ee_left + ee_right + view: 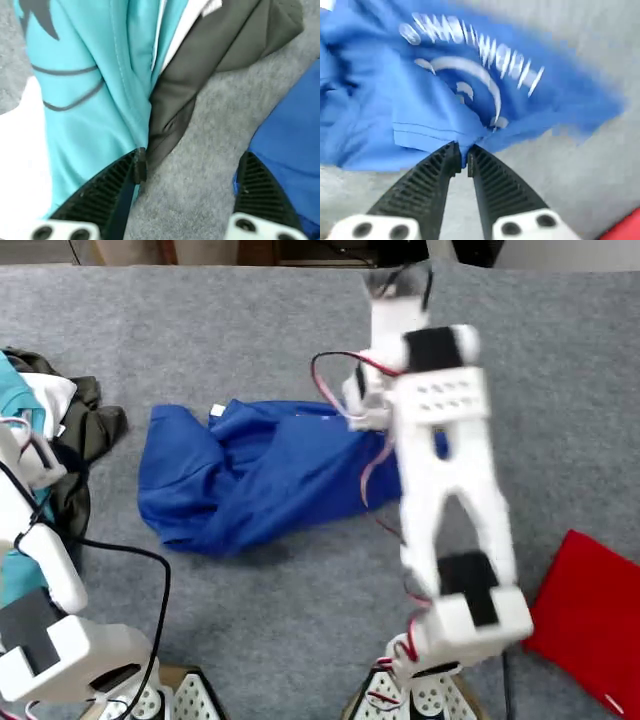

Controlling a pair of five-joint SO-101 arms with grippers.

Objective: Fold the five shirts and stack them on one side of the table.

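A crumpled blue shirt (250, 475) with white print lies mid-table. My right arm (445, 460) stands over its right end. In the right wrist view my right gripper (464, 154) is shut on a fold of the blue shirt (445, 100). A pile at the left table edge holds a teal shirt (85, 85), a dark shirt (200, 65) and white cloth (50, 390). My left gripper (192, 172) hangs open above the grey table, between the teal and dark shirts and the blue shirt's edge (290, 135), with nothing between its fingers. A red shirt (590, 625) lies flat at the near right.
The grey felt tabletop (250, 330) is bare along the far side and in front of the blue shirt. My left arm (40, 540) and its black cable (150, 570) occupy the near left corner. Both arm bases stand at the near edge.
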